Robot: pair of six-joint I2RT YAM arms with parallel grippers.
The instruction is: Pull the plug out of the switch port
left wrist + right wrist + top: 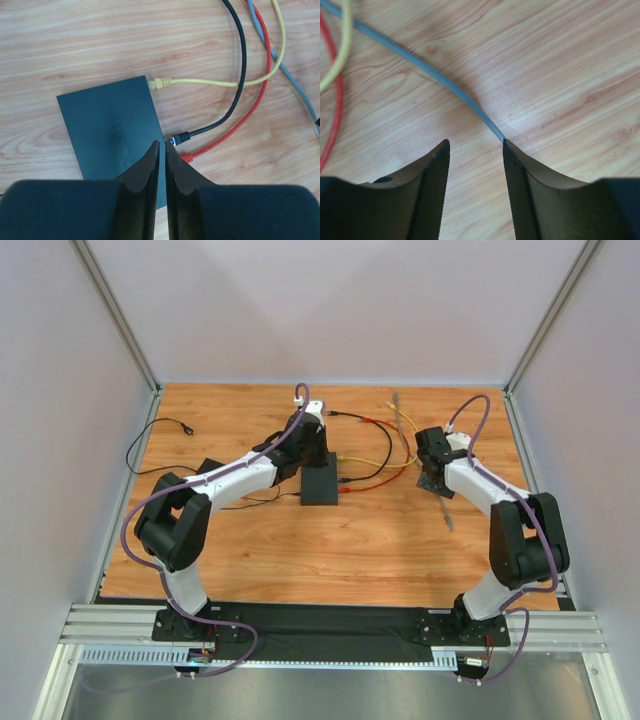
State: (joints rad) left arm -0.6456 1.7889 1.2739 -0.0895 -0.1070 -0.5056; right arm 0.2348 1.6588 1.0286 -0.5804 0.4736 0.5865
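Overhead, we saw the left gripper (316, 458) sitting right over the far end of the switch (320, 486). The right gripper (436, 478) was well off to the side, over the grey cable (445, 512). We couldn't read finger state from up there.

Left wrist: fingers (150, 165) were nearly together, with a thin slit and nothing visible in it. The switch lay under the tips and ahead of them. The black plug (178, 138) sat just past the tips at the switch edge, and the red plug (187, 158) beside one finger. The yellow plug (161, 83) was further ahead, seated in the switch.

Right wrist: jaws stood apart, gripping nothing. The grey cable met one fingertip (504, 142) and ran off ahead across the table (560, 75).
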